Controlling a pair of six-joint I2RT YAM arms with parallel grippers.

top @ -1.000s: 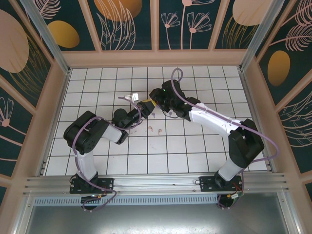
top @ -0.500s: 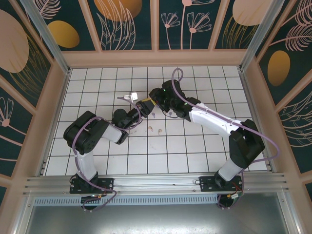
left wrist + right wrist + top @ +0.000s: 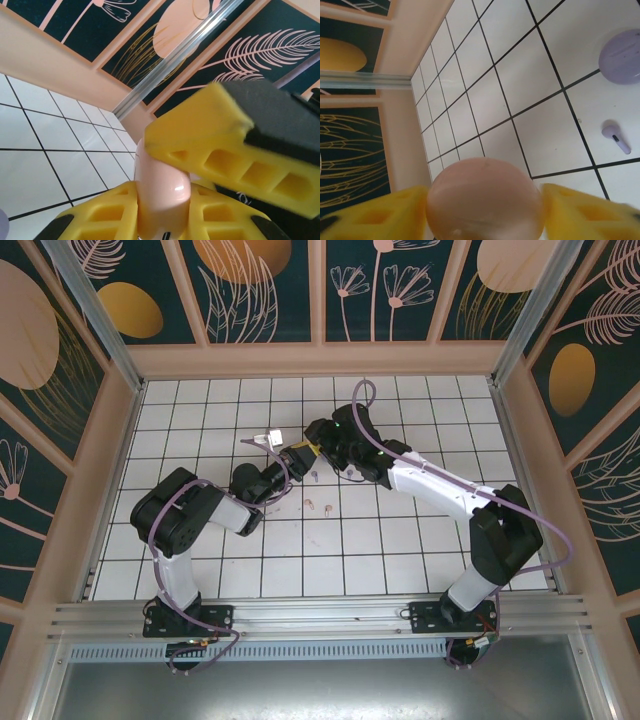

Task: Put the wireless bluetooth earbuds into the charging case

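A pale pink charging case (image 3: 160, 195) stands upright, and my left gripper (image 3: 162, 215) is shut on its lower part. One yellow finger (image 3: 225, 145) of my right gripper lies across the case's top. In the right wrist view the same case (image 3: 485, 197) sits between the jaws of my right gripper (image 3: 485, 212), which stand open with a thin gap at the right finger (image 3: 585, 210). Both grippers meet above mid-floor (image 3: 303, 453). A lilac earbud (image 3: 616, 137) lies on the tiles by a lilac case (image 3: 621, 62). Two pale pink earbuds (image 3: 318, 505) lie on the floor.
A small white camera is mounted on one of the grippers. The white tiled floor (image 3: 400, 540) is walled in by peach panels and metal posts (image 3: 515, 330).
My right gripper's jaws have widened around the pink case. Both arms have stayed almost in place.
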